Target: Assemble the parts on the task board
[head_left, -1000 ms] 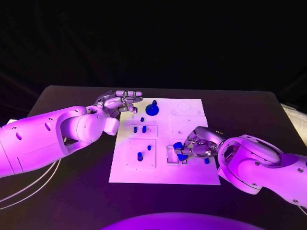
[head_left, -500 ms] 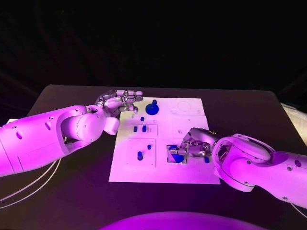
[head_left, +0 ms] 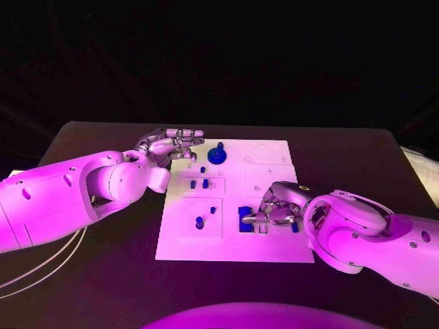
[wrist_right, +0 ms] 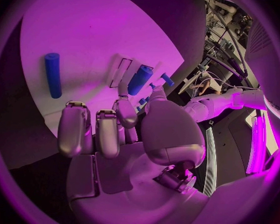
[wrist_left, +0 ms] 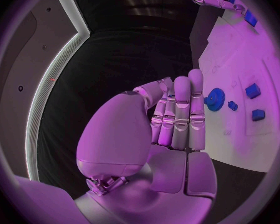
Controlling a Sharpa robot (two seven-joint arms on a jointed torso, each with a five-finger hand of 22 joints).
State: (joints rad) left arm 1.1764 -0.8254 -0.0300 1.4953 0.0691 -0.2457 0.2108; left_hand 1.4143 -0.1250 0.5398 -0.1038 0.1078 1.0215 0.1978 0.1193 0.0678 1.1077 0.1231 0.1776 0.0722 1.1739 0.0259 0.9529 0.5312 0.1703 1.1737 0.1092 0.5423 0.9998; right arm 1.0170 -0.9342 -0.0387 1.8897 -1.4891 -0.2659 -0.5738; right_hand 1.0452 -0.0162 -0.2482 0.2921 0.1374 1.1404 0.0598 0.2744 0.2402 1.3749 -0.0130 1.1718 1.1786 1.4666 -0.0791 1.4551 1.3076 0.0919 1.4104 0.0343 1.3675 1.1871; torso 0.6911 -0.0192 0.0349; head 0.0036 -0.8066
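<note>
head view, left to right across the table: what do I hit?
left robot hand → blue gear → right robot hand; all over or at the white task board.

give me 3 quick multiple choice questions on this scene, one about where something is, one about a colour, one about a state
1. Where is the gear?
A. far end of the board
B. on the black table
C. in the right hand

2. What colour are the parts?
A. red
B. blue
C. yellow

3. What is the left hand doing?
A. gripping the gear
B. pressing a peg
C. holding nothing

Key: 1 A, the gear sits on the board's far end. 2 B, the gear and pegs are blue. 3 C, the left wrist view shows its fingers bare, beside the board.
</note>
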